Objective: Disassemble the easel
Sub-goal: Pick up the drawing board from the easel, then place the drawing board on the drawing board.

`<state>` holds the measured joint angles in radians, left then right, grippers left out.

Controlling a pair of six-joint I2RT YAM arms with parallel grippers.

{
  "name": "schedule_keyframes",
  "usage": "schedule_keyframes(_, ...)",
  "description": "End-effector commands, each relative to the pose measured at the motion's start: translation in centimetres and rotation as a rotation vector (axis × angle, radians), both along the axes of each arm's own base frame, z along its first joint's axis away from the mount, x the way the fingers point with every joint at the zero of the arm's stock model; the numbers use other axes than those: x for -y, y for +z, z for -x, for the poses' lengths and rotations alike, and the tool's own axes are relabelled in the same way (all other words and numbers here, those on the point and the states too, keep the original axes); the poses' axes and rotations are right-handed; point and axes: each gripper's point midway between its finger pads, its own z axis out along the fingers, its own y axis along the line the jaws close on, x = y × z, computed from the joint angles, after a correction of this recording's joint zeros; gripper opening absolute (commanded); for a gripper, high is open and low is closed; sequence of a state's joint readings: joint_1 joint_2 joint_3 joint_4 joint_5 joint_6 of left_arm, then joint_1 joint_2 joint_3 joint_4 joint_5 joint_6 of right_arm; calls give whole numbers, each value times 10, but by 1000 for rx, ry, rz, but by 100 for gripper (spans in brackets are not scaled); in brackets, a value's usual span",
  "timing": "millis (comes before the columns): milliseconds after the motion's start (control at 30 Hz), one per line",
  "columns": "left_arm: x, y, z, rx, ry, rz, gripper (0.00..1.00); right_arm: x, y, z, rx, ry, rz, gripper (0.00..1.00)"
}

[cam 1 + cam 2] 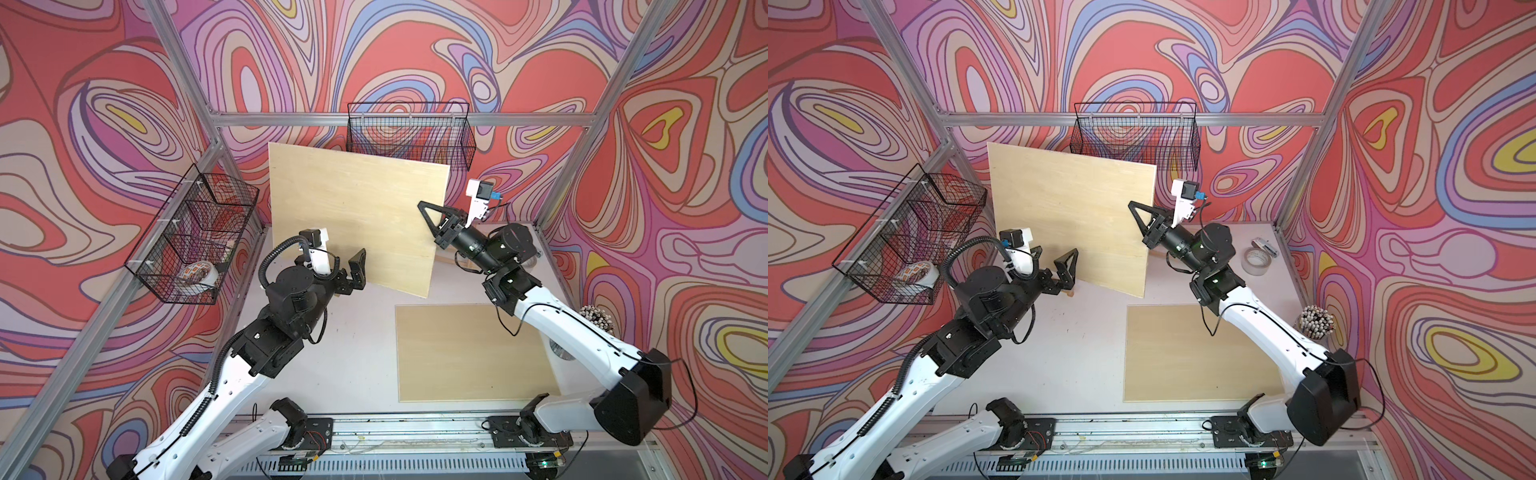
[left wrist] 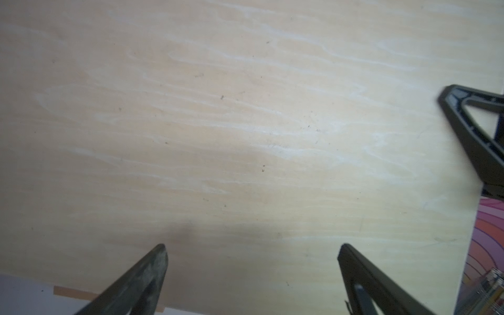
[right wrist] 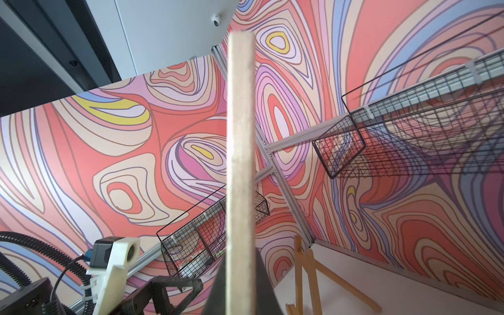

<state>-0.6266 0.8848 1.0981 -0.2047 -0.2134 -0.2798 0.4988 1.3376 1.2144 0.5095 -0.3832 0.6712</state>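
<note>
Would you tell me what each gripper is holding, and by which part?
The right gripper grips the upright wooden board by its side edge; the left gripper, open, holds nothing.

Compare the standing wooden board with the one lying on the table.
The standing board is on edge, near upright; the flat board lies on the table. The right gripper is shut on the standing board's side edge; no gripper touches the flat board. The open left gripper faces only the standing board. Both are pale, bare rectangular wood panels.

Wire basket (image 1: 409, 137) on back wall, compartmented side basket (image 1: 166, 266) holding patterned tape (image 1: 198, 272), clear tape roll (image 1: 1256, 261), cup of pens (image 1: 1315, 321)
</note>
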Motion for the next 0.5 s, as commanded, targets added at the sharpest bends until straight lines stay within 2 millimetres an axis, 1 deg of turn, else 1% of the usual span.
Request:
schedule_keyframes(0,22,15,17,-29,-171,-20,100,62,83,44,145,-20,-222,0)
schedule_keyframes(100,36,27,29,-83,-276,-42,100,79,84,56,113,-25,-204,0)
schedule_keyframes(167,43,28,38,-128,-338,-81,100,86,80,59,71,-42,-184,0)
schedule_keyframes(200,41,26,40,-167,-339,-96,100,93,79,62,60,-50,-178,0)
schedule_keyframes(300,29,22,43,-264,-286,-121,100,104,76,74,32,-50,-164,0)
schedule_keyframes(467,8,15,44,-396,-201,-158,100,112,68,91,-24,-68,-105,0)
